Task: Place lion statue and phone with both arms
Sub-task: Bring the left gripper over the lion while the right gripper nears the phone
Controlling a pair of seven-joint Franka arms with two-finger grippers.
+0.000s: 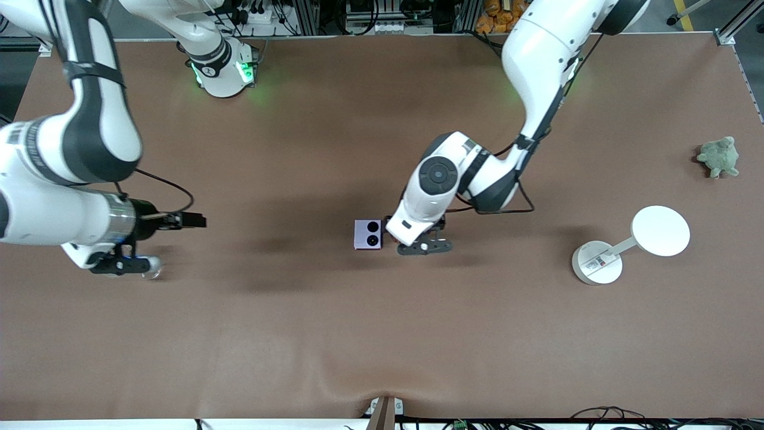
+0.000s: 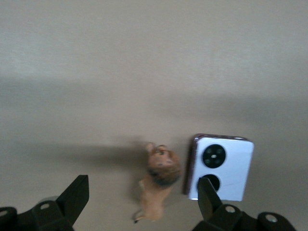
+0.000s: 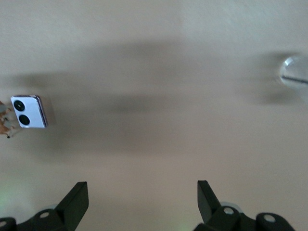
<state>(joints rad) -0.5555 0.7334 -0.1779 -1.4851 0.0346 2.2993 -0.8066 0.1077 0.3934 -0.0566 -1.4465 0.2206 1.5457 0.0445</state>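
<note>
The phone [image 1: 367, 234] is seen lying flat mid-surface [image 1: 334, 334], with the lion statue [image 2: 157, 180] just beside it, toward the left arm's end. The left hand [image 1: 425, 246] is held spread open over the statue. The right hand [image 1: 125, 263] is kept open, waiting near its own end.

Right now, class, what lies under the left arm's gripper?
In the left wrist view, the lion statue lies on the table between the open left gripper's fingers, beside the phone. In the front view, the arm covers the statue.
</note>
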